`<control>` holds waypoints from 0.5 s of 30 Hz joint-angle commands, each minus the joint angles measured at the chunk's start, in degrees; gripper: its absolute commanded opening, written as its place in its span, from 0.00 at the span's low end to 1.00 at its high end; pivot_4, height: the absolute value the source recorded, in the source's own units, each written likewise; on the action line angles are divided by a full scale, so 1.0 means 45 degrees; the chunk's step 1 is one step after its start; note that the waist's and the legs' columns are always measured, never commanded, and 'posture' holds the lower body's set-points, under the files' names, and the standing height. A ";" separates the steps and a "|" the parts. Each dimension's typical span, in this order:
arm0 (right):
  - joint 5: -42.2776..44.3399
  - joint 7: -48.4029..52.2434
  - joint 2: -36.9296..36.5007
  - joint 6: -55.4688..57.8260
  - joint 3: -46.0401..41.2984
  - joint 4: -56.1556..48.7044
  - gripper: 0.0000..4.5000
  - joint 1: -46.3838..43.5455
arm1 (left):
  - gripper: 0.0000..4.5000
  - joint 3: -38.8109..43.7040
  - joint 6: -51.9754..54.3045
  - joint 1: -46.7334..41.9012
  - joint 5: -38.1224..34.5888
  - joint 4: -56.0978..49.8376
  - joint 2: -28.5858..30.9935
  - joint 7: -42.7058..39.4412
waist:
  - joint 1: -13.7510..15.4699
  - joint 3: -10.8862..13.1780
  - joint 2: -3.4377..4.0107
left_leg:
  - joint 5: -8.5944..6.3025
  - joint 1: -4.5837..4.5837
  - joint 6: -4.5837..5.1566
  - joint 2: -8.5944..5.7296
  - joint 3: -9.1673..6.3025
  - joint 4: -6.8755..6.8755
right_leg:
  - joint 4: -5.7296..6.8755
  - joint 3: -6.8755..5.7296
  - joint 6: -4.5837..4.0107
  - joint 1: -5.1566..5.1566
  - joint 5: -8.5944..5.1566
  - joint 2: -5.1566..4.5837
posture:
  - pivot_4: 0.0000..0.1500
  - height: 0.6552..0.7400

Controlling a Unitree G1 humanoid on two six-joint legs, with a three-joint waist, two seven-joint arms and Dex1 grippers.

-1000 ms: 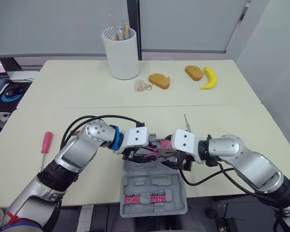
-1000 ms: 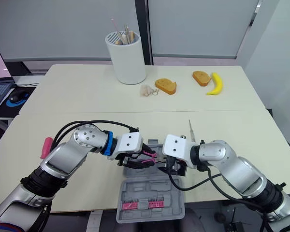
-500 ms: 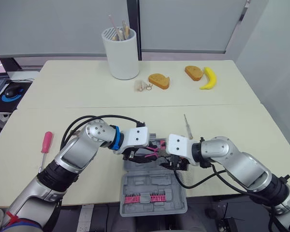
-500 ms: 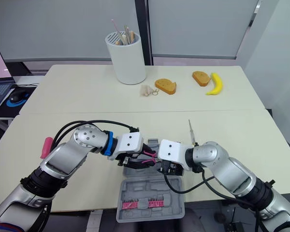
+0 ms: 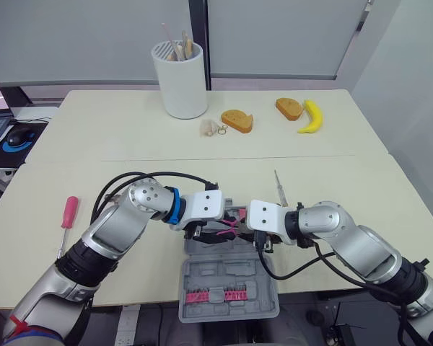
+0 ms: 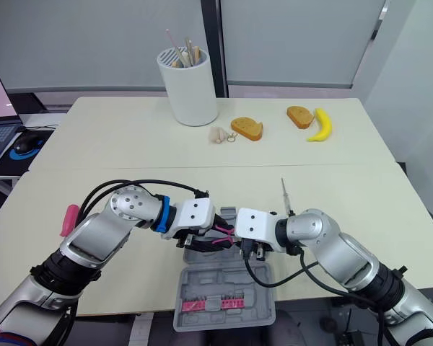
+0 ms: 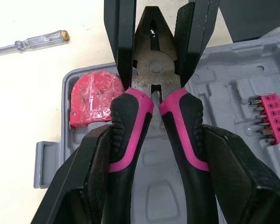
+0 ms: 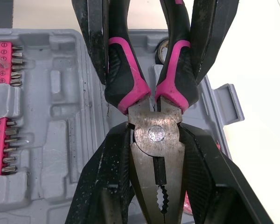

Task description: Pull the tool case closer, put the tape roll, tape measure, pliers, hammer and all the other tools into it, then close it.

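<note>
over the near edge of the cream tabletop point(image 5: 130, 137) lies the open grey plastic tool case point(image 5: 227, 272), both moulded halves facing up. just above its far half, both grippers hold one pair of pliers with black-and-pink handles and a dull steel head point(image 7: 151, 77), and the tool hangs level between them. the left gripper point(image 7: 157, 135) has its two black fingers clamped on the outside of the handles, one finger against each grip. the right gripper point(image 8: 156, 140) meets it from the other side, fingers pressed against the two flanks of the steel head around the pivot. the plier nose looks very slightly parted at the tip. under the pliers, a red rounded tape measure point(image 7: 91, 100) sits in a recess at one corner of the case, and a pink strip of screwdriver bits point(image 5: 215, 295) fills a slot in the near half. on the table to the left, well apart from the case, lies a pink-handled screwdriver point(image 5: 69, 215); a slim clear-handled tester screwdriver point(image 5: 278, 186) lies just beyond the right gripper. far back stand a white cylindrical holder with sticks in it point(image 5: 180, 79), two brown bread slices point(image 5: 237, 120) and a yellow banana point(image 5: 312, 117).
</note>
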 commanded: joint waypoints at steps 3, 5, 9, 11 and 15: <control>-0.0044 0.0309 -0.0131 -0.0437 -0.0450 -0.0428 0.28 -0.0239 | 0.80 0.0619 0.0073 0.0006 -0.0705 -0.0262 0.0333 -0.0620 | -0.0003 0.0000 0.0000 | 0.0000 -0.0002 0.0000 0.0000 0.0002 0.0001 | 0.0013 0.0003 0.0000 -0.0011 0.0000 0.0000 | 1.00 0.93; -0.0054 0.0457 -0.0251 -0.0520 -0.0517 -0.0436 0.28 -0.0270 | 0.94 0.0937 0.0004 0.0107 -0.0944 -0.0200 0.0618 -0.0833 | -0.0021 0.0000 0.0000 | 0.0000 -0.0002 0.0000 0.0000 0.0005 0.0001 | 0.0023 0.0008 -0.0001 -0.0017 0.0000 0.0000 | 1.00 0.93; -0.0129 0.1027 -0.0764 -0.0737 -0.0523 -0.0343 0.28 -0.0533 | 1.00 0.2405 -0.0749 0.0933 -0.1816 0.0192 0.1575 -0.1399 | -0.0102 0.0001 0.0001 | 0.0000 -0.0002 0.0000 0.0004 0.0008 0.0001 | 0.0052 0.0011 -0.0007 -0.0036 -0.0004 0.0000 | 1.00 0.93; -0.0147 0.1273 -0.0958 -0.0709 -0.0446 -0.0260 0.28 -0.0667 | 1.00 0.2911 -0.1372 0.1480 -0.2039 0.0316 0.2000 -0.1712 | -0.0110 0.0001 0.0001 | 0.0000 0.0000 0.0000 0.0006 0.0007 0.0000 | 0.0066 0.0009 -0.0013 -0.0044 -0.0008 -0.0001 | 1.00 0.93; -0.0299 0.1763 -0.1122 -0.0391 -0.0083 0.0081 0.28 -0.1151 | 1.00 0.4200 -0.2557 0.3063 -0.2640 0.0552 0.2957 -0.2479 | -0.0161 0.0001 0.0003 | 0.0000 -0.0006 0.0000 0.0011 0.0029 -0.0003 | 0.0095 0.0027 -0.0019 -0.0082 -0.0011 -0.0002 | 1.00 0.93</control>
